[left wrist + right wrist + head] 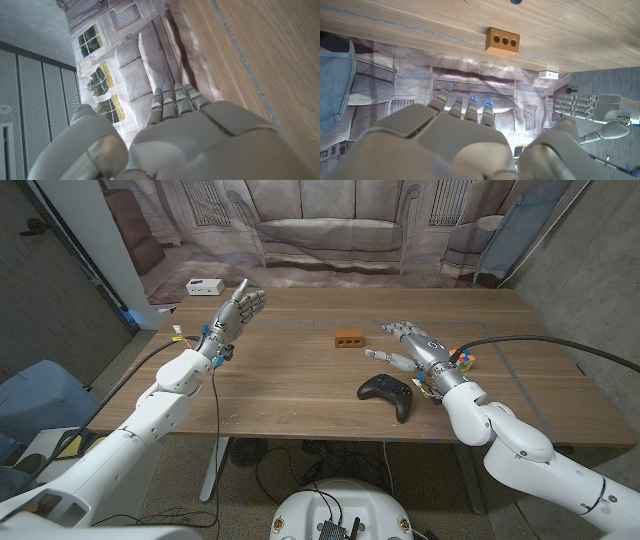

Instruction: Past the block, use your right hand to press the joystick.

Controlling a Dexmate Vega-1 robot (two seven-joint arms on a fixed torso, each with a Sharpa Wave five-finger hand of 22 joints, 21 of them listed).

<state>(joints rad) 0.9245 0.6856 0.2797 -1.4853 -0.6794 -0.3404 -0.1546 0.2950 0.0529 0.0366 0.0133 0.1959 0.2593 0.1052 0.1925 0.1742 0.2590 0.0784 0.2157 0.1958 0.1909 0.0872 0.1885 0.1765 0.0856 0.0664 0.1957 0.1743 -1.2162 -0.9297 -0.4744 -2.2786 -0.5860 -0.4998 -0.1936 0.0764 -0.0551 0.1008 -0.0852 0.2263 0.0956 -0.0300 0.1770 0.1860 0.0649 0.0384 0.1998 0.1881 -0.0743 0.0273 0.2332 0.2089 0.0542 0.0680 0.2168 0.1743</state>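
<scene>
Just right of the controller (386, 391), the right robot hand (418, 350) hovers, fingers spread and empty. Its joystick looks unpressed, so the press remains, by the block (348, 337).

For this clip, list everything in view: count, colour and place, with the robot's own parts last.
Block: one, orange-brown with holes, table middle, towards the far side.
Game controller: one, black, near edge, beside the right hand.
Cube: one, multicoloured, behind the right wrist.
Power strip: one, white, far left corner.
Table: one, wooden.
Backdrop: one, printed sofa scene, behind the table.
Left hand: white-grey, raised over the table's left, fingers apart, empty.
Right hand: white-grey, fingers spread, above the controller, holding nothing.
</scene>
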